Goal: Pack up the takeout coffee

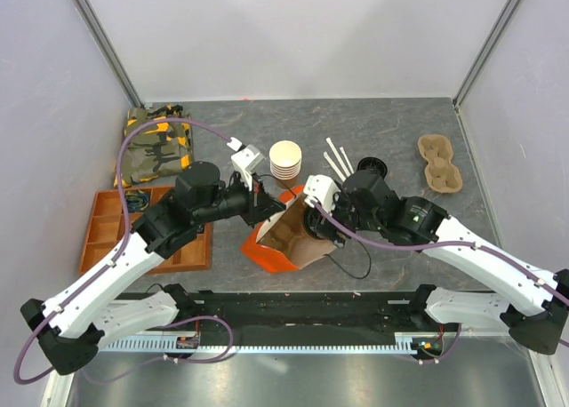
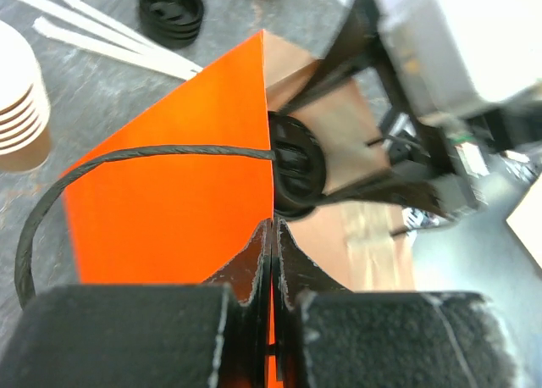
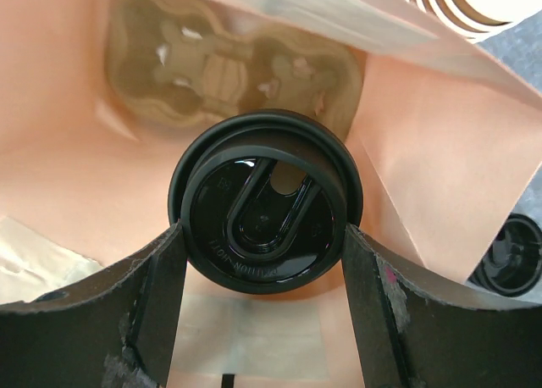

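Note:
The orange bag [image 1: 267, 251] lies tilted on the table with its mouth facing right. My left gripper [image 2: 273, 227] is shut on the bag's upper edge [image 2: 169, 202], pinching the paper between its fingers. My right gripper [image 3: 262, 233] is shut on the takeout coffee [image 3: 264, 210], with one finger against each side of its round black lid. The cup sits inside the bag's mouth, lid towards the right wrist camera, and its tan body is hidden behind the lid. In the left wrist view the lid [image 2: 296, 172] shows just past the bag's edge. A tan pulp carrier [image 3: 229, 66] lies deep in the bag.
Behind the bag are a stack of lidless tan cups [image 1: 285, 160], white sticks [image 1: 336, 158] and a loose black lid [image 1: 372, 167]. A pulp cup carrier [image 1: 439, 163] lies at the far right. An orange compartment tray [image 1: 116, 229] and a camouflage pouch [image 1: 158, 147] lie on the left.

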